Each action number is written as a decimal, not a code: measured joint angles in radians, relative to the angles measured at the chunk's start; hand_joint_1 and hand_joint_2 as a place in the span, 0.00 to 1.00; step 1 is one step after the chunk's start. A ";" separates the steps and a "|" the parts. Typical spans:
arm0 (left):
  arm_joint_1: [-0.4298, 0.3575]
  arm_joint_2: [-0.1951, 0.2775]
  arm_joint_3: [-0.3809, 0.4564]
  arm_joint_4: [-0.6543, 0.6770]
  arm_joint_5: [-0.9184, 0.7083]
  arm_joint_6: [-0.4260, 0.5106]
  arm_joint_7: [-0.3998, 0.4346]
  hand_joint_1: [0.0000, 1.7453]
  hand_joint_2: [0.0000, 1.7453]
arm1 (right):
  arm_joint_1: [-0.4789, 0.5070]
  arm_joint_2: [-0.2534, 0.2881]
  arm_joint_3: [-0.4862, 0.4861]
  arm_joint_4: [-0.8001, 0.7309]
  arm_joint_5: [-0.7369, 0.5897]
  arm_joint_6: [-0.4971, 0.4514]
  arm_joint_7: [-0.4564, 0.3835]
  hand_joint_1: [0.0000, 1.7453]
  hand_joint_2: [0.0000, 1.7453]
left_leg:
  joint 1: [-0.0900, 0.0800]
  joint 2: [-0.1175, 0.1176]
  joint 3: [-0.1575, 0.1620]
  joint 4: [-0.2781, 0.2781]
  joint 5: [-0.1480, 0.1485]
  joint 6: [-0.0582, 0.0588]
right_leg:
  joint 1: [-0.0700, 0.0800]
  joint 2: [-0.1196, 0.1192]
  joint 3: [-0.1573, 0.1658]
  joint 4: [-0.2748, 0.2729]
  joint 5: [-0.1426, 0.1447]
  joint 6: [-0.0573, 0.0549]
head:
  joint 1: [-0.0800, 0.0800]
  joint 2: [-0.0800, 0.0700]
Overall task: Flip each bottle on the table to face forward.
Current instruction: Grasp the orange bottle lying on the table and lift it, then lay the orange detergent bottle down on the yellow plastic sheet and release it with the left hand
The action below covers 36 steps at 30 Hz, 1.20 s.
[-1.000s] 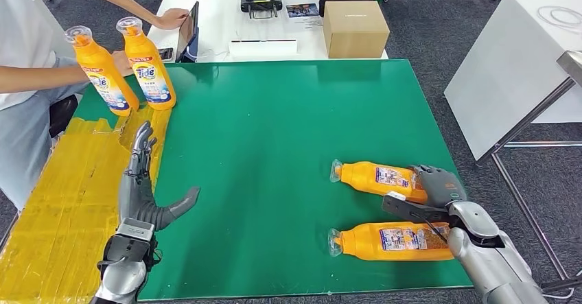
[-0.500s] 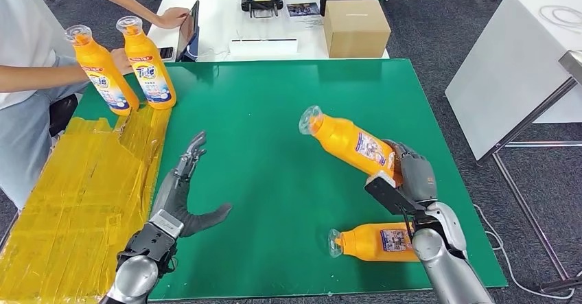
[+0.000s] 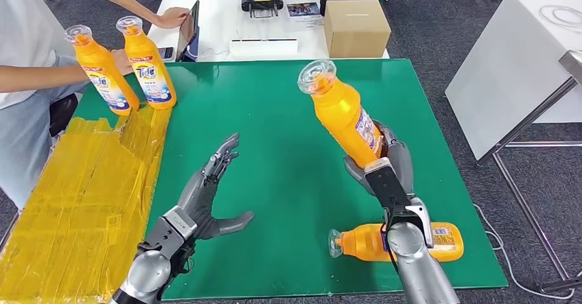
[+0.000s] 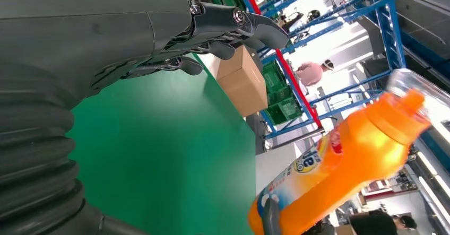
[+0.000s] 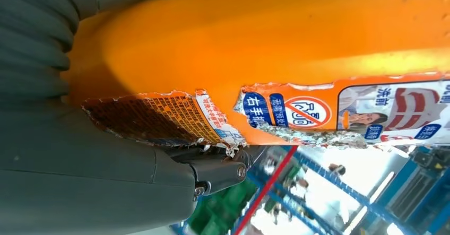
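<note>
bottle in right hand fingers

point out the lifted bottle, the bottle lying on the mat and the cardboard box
lifted bottle (image 3: 341, 115), head view, on its orange body below the cap
bottle lying on the mat (image 3: 360, 242), head view, on its orange shoulder
cardboard box (image 3: 355, 28), head view, on its front face
</note>
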<state>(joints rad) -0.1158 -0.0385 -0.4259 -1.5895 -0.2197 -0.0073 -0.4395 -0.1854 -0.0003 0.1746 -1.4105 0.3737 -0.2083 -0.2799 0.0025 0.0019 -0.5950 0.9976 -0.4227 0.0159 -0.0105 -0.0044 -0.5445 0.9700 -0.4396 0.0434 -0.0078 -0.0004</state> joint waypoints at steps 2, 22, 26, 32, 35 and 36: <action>-0.009 0.000 -0.006 0.005 0.034 -0.015 0.004 0.00 1.00 | -0.003 0.013 0.018 0.003 -0.060 0.086 -0.017 0.97 1.00 | 0.000 0.000 -0.001 0.000 0.000 0.000 | 0.000 0.000 0.000 0.000 0.000 0.000 | 0.000 0.000; -0.102 -0.012 0.002 0.061 0.265 -0.076 0.043 0.00 1.00 | -0.093 0.154 0.430 0.280 -0.128 0.296 -0.071 1.00 1.00 | 0.001 0.000 -0.001 0.000 0.001 -0.001 | 0.001 -0.001 -0.001 0.000 0.000 0.000 | 0.000 0.000; -0.102 -0.012 0.008 0.065 0.266 -0.076 0.044 0.00 1.00 | -0.102 0.155 0.439 0.295 -0.129 0.296 -0.071 1.00 1.00 | 0.001 0.000 -0.001 0.000 0.001 -0.001 | 0.001 -0.001 -0.001 0.000 0.000 0.000 | 0.000 0.000; -0.102 -0.012 0.012 0.073 0.282 -0.062 0.046 0.98 1.00 | -0.114 0.159 0.455 0.321 -0.123 0.283 -0.067 1.00 1.00 | 0.001 0.000 -0.001 0.000 0.001 -0.001 | 0.001 -0.001 -0.001 0.000 0.000 0.000 | 0.000 0.000; -0.100 -0.012 0.015 0.078 0.296 -0.049 0.046 1.00 1.00 | -0.120 0.161 0.462 0.333 -0.123 0.275 -0.067 1.00 1.00 | 0.001 0.000 -0.001 0.000 0.001 -0.001 | 0.001 -0.001 -0.001 0.000 0.000 0.000 | 0.000 0.000; -0.099 -0.012 0.016 0.079 0.301 -0.045 0.045 1.00 1.00 | -0.121 0.161 0.463 0.337 -0.123 0.272 -0.067 1.00 1.00 | 0.001 0.000 -0.001 0.000 0.001 -0.001 | 0.001 -0.001 -0.001 0.000 0.000 0.000 | 0.000 0.000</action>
<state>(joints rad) -0.2151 -0.0504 -0.4103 -1.5101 0.0809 -0.0527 -0.3944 -0.3064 0.1611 0.6380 -1.0739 0.2506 0.0641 -0.3470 0.0039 0.0016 -0.5961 0.9975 -0.4221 0.0151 -0.0094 -0.0057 -0.5455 0.9702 -0.4396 0.0431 -0.0075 -0.0004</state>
